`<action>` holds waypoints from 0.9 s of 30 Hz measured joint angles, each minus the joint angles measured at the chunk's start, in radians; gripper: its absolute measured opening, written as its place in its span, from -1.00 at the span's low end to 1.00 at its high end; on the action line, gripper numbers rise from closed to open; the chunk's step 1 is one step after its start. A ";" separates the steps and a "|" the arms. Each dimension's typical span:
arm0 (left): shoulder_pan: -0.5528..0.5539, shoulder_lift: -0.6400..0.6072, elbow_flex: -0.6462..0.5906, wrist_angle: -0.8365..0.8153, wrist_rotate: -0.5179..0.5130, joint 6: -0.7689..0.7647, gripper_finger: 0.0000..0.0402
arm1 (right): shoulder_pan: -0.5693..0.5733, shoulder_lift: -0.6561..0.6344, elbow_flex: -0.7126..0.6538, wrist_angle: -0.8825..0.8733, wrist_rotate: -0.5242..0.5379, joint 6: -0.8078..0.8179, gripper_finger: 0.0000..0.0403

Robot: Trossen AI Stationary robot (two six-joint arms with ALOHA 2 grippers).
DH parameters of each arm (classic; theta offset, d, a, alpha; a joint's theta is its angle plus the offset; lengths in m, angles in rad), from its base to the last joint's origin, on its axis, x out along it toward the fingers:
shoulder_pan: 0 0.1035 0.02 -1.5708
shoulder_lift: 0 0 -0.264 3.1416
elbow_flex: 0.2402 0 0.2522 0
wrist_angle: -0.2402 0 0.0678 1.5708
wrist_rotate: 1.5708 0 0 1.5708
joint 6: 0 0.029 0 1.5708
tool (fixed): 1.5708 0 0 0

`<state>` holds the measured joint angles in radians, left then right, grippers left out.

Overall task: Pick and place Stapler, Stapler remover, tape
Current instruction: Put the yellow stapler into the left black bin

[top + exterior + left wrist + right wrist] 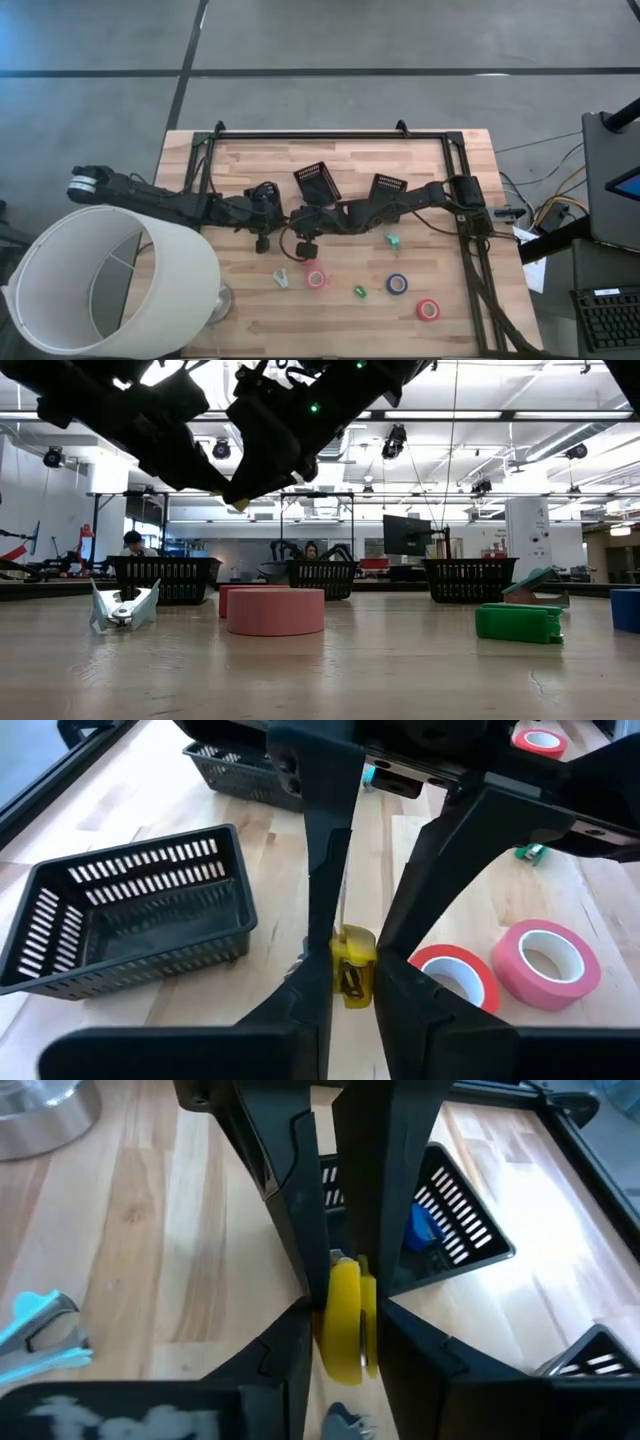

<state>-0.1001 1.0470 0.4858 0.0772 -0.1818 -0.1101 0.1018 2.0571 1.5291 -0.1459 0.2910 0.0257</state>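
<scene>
My two grippers meet tip to tip above the table's middle, left gripper (352, 960) pointing right, right gripper (345, 1315) pointing left, both shut on one small yellow item (352, 982). Below them on the wood lie a pink tape roll (316, 278) with a red one (455, 982) beside it, a blue roll (397, 284) and another red roll (428, 309). A pale blue staple remover (282, 278) rests on its claws. A teal stapler (393, 241) and a small green stapler (360, 291) lie flat. My left gripper pinches the yellow item's near end (350, 995) between its two fingers, slanting down, coming from the table's left. The item is lifted clear of the table. My right gripper pinches the same item's other end (345, 1350) between its two fingers, slanting down, coming from the table's right. The other arm's fingers stand right in front of it.
Three black mesh bins stand toward the far side (318, 182) (388, 185), the third under my left arm with a blue thing inside (425, 1230). A big white lampshade (100, 280) on a metal base fills the near left corner. Bare wood lies along the near edge.
</scene>
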 joint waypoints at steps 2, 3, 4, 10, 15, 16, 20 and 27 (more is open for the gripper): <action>0.000 0.000 0.000 -0.001 -0.003 0.000 -0.72 | -0.001 0.000 0.000 0.000 0.001 -0.008 -0.40; 0.000 0.000 0.000 -0.003 -0.003 0.000 -0.73 | -0.001 0.000 0.000 0.000 0.001 -0.008 -0.36; 0.000 0.000 0.000 -0.003 -0.003 -0.003 -0.73 | -0.002 0.000 0.000 -0.001 0.001 -0.008 -0.33; 0.000 0.000 0.000 -0.018 -0.011 -0.003 -0.73 | -0.003 -0.002 0.000 -0.054 0.053 -0.044 -0.13; -0.001 0.000 0.000 -0.063 -0.050 -0.015 -0.73 | -0.004 -0.010 0.000 -0.146 0.075 -0.035 -0.03; 0.000 0.000 0.000 -0.074 -0.072 -0.019 -0.73 | -0.004 -0.013 0.000 -0.174 0.075 -0.026 -0.01; 0.000 -0.002 0.000 -0.079 -0.158 -0.021 -0.73 | 0.007 -0.020 0.001 -0.302 0.078 0.037 0.01; 0.000 -0.071 0.063 -0.347 -0.361 -0.165 -0.73 | 0.044 -0.022 0.001 -0.494 0.075 0.239 0.01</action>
<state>-0.0999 0.9762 0.5488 -0.2694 -0.5433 -0.2746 0.1463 2.0354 1.5299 -0.6396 0.3664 0.2642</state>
